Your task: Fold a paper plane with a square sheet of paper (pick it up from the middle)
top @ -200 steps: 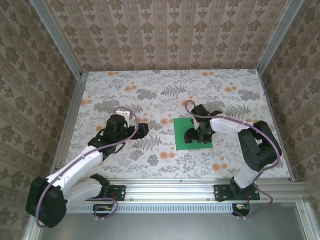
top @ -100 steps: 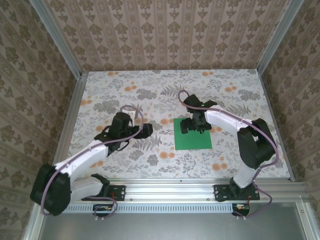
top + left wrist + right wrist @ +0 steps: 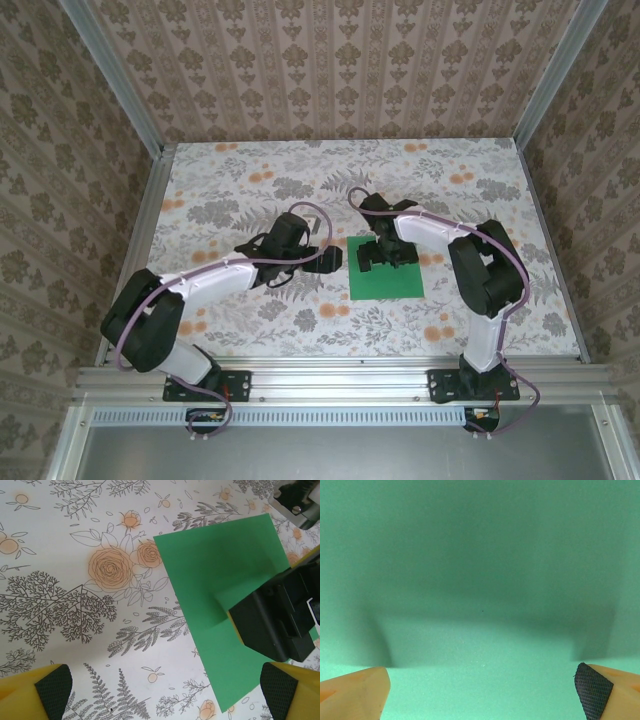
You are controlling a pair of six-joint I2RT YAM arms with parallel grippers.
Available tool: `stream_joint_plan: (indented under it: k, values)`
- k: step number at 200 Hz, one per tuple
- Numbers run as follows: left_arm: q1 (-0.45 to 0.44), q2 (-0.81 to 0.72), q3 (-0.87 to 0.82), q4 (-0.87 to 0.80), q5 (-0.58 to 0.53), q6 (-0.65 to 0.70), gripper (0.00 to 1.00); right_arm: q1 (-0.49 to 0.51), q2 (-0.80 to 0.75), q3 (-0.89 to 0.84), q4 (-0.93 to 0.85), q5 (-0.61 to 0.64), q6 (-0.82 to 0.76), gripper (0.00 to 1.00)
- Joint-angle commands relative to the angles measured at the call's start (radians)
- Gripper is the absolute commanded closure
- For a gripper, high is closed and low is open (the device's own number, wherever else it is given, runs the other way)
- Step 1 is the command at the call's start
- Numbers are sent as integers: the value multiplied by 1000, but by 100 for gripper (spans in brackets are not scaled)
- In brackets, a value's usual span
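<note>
Floral table (image 3: 230, 190): sheet (image 3: 388, 284) was overhung by wide-open right claw (image 3: 383, 260); left claw (image 3: 327, 260) wide too. Centring was advised before pinching.

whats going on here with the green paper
Two robot arms are working on a square sheet of green paper lying flat on the floral table. The right gripper hangs low over the sheet's far half, jaws wide open and holding nothing. The left gripper, also open, sits just off the sheet's left edge. The paper looks unfolded so far.
</note>
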Motion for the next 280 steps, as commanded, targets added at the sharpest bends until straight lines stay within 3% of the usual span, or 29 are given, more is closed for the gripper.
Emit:
stream_joint_plan:
  k: [1,91,186,214,228,254,280]
  values:
    - [-2,2,33,-9,-30,-19,0,15,20,25,-35,7,33,2]
    - [-3,0,17,-23,-43,-30,0,20,119,-31,19,-10,77,8]
    - [-3,5,31,-42,-45,-27,0,13,64,7,-6,-30,36,23]
    - [-2,-4,37,-55,-61,-28,0,14,8,20,-15,-31,29,32]
    - [-3,-24,28,-58,-103,-52,0,13,-28,20,-13,-54,29,43]
    - [-2,-87,-6,-59,-191,-95,0,15,-99,8,9,-137,42,52]
    - [0,-133,-28,-60,-237,-116,0,14,-161,-6,72,-262,58,52]
